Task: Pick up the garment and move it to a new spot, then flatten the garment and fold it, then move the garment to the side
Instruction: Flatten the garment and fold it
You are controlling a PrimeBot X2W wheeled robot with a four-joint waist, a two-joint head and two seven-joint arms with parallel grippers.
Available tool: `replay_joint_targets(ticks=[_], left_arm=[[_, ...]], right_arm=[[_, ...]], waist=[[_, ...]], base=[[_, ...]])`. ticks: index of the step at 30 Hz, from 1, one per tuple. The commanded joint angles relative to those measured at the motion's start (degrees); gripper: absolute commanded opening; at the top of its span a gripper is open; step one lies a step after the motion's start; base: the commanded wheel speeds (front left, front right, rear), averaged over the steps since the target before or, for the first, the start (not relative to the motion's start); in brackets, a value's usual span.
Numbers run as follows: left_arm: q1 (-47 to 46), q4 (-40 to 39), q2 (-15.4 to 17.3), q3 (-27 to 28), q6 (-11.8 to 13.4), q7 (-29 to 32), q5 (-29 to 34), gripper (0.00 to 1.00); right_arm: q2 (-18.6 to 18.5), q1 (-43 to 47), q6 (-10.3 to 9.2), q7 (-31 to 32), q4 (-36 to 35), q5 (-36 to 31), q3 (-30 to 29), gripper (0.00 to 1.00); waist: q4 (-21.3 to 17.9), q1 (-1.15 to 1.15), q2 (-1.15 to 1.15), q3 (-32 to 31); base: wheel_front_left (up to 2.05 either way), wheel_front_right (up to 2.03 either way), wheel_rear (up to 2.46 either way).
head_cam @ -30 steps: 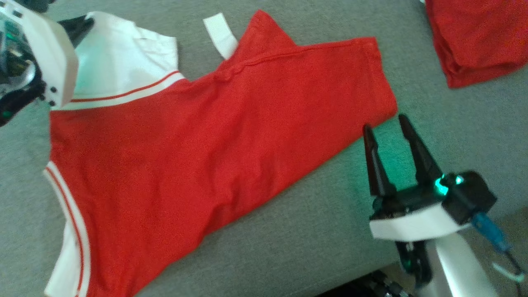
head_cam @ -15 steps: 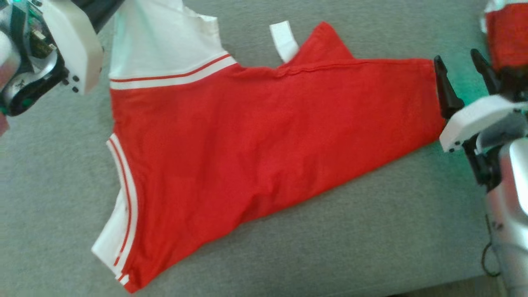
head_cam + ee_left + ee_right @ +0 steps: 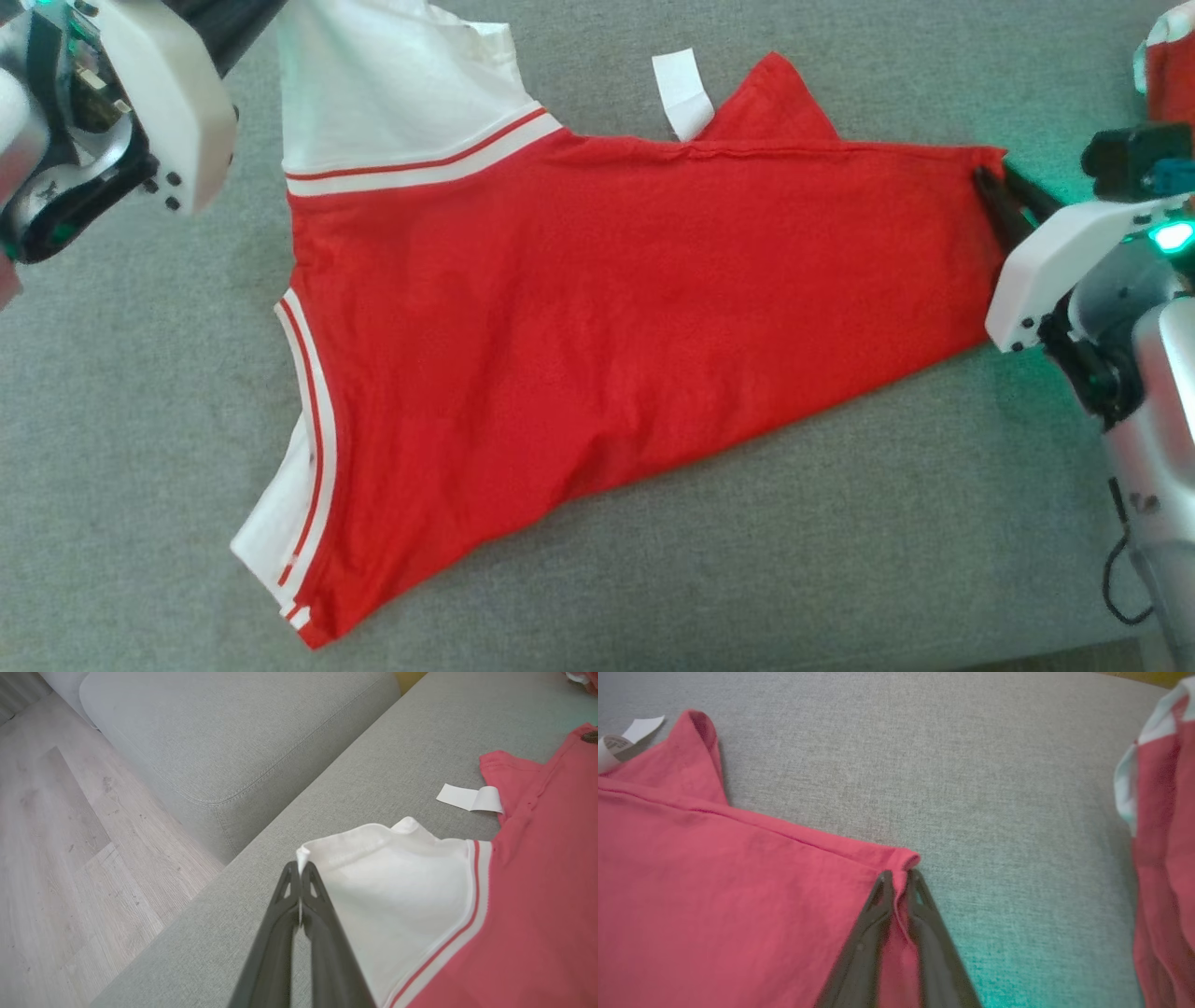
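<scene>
Garment: red cloth garment (image 3: 607, 317) with white sleeve (image 3: 392, 93) and red-and-white striped trim, spread on grey woven sofa seat (image 3: 794, 579), mostly flat with shallow wrinkles.
Long axis: runs across the head view, left to right. White sleeve end is toward the robot's left, plain red end toward its right. A second white-trimmed end points to the lower left.
Left gripper: left gripper (image 3: 299, 875) has its fingers together, pinching the white sleeve's corner edge.
Right gripper: right gripper (image 3: 900, 877) has its fingers closed on the plain red corner, with a fold of cloth between them.
Change: a second ago the right fingers stood apart, off the cloth. Half a second ago they were apart at the red end, and now they are clamped on the corner. Left grip on the sleeve is unchanged. Head camera has shifted meanwhile.
Tag: white strip tag (image 3: 683, 93) at the garment's top edge, beside a pointed red flap.
Around: second red-and-white cloth heap (image 3: 1162, 835) lies to the right, apart from the garment. Grey sofa cushion (image 3: 224, 732) and pale wood floor (image 3: 70, 858) lie past the seat edge.
</scene>
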Motion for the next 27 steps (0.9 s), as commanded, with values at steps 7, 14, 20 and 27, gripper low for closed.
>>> replay_joint_targets(ticks=[7, 14, 20, 27], left_arm=[[-1.58, 1.50, 2.02, 2.79, 0.10, -6.93, 2.10, 0.00], [-0.56, 5.51, 2.15, 6.19, 1.68, -21.47, 2.96, 0.00], [1.94, 2.69, 4.63, 7.79, 4.67, -26.19, 2.64, 0.00], [-0.75, -7.21, 10.15, 10.76, 8.55, -27.38, 4.41, 0.00]], right_arm=[[-3.31, 0.73, 0.39, -4.68, -3.48, 0.63, 0.57, 0.00], [-4.38, -2.10, 0.39, -16.28, -9.09, 0.32, -4.23, 0.00], [-6.57, -1.05, 0.39, -20.59, -16.47, 0.26, -9.76, 0.00], [-9.93, -0.32, 0.39, -17.02, -26.61, -1.19, -14.88, 0.00]], waist=[[0.38, 0.00, 0.00, -3.11], [1.29, 0.00, 0.00, -9.93], [3.69, 0.00, 0.00, -16.97], [5.40, 0.00, 0.00, -22.79]], base=[[0.00, 0.00, 0.00], [0.00, 0.00, 0.00], [0.00, 0.00, 0.00], [0.00, 0.00, 0.00]])
